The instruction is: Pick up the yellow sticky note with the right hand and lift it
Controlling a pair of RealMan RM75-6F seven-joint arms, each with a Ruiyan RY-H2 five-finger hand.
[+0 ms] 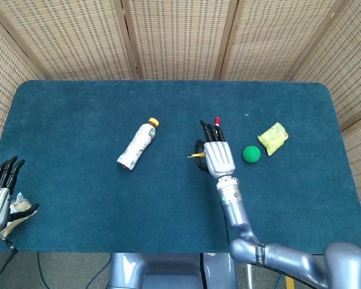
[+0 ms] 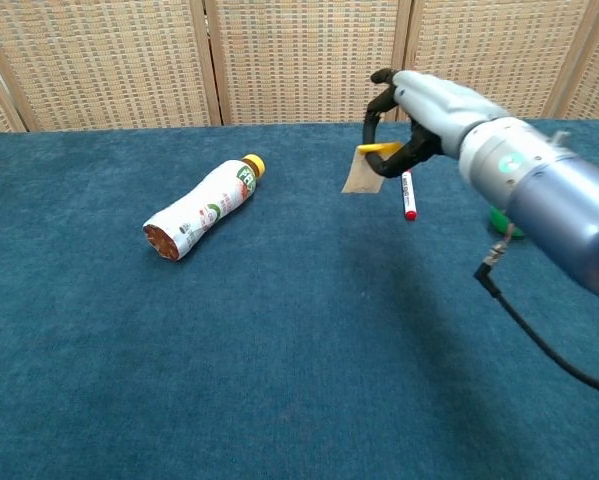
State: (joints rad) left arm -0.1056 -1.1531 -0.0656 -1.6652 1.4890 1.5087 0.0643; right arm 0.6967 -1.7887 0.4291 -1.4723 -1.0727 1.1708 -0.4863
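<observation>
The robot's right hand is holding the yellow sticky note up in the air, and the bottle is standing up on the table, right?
Not quite. The bottle lies on its side, as the chest view shows. The right hand does hold the yellow sticky note up off the table.
</observation>
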